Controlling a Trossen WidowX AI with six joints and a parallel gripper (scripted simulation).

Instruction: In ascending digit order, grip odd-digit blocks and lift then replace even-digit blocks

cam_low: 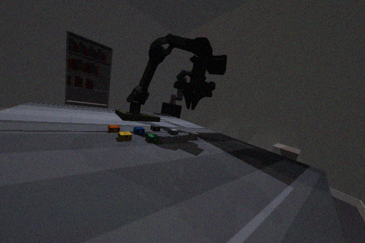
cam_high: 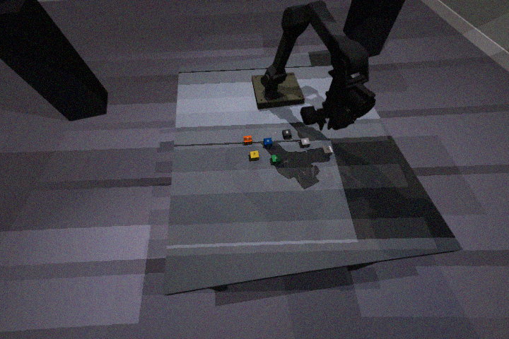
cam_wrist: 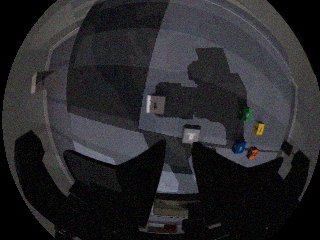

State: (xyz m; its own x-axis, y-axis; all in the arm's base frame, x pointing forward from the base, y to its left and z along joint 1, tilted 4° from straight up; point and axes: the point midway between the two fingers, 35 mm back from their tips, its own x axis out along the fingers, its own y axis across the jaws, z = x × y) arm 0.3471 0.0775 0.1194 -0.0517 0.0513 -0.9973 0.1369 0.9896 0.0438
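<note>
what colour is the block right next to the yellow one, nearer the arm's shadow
Green, beside the yellow block; clearest in the top view.

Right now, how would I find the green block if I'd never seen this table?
Start at the robot's square base plate at the far end of the table, then come forward to the small cluster of blocks. The green block sits in the nearer row, right of the yellow block. It is the only green one, half in the arm's shadow.

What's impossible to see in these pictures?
- Digit on the blue block: too small in the top view.
- Underside of the yellow block: it rests on the table.
- Fingertips of the gripper: hidden in the top view by the arm's wrist.
</note>
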